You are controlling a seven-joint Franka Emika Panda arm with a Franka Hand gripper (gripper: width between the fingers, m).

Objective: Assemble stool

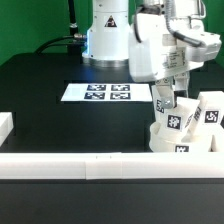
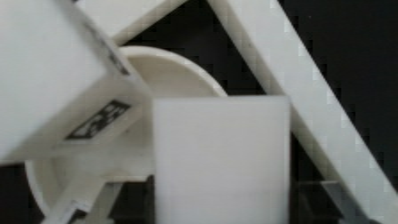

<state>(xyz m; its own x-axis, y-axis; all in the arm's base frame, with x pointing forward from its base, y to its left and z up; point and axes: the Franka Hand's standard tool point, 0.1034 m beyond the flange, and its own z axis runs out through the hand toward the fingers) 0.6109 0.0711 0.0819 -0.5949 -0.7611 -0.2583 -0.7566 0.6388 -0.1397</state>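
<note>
The marker board (image 1: 108, 92) lies flat on the table (image 1: 40, 95), about mid-table and in front of the arm's base (image 1: 105, 35). To the exterior view's right of it, nearer the camera, the round seat (image 1: 180, 140) rests on the table against the near border rail (image 1: 90, 163), which runs across the front. 3 leg blocks (image 1: 178, 115) (image 1: 212, 110) stand on the seat, the second further right. The gripper (image 1: 166, 93) is closed on the first block. A short rail piece (image 1: 5, 125) sits at the left edge.
</note>
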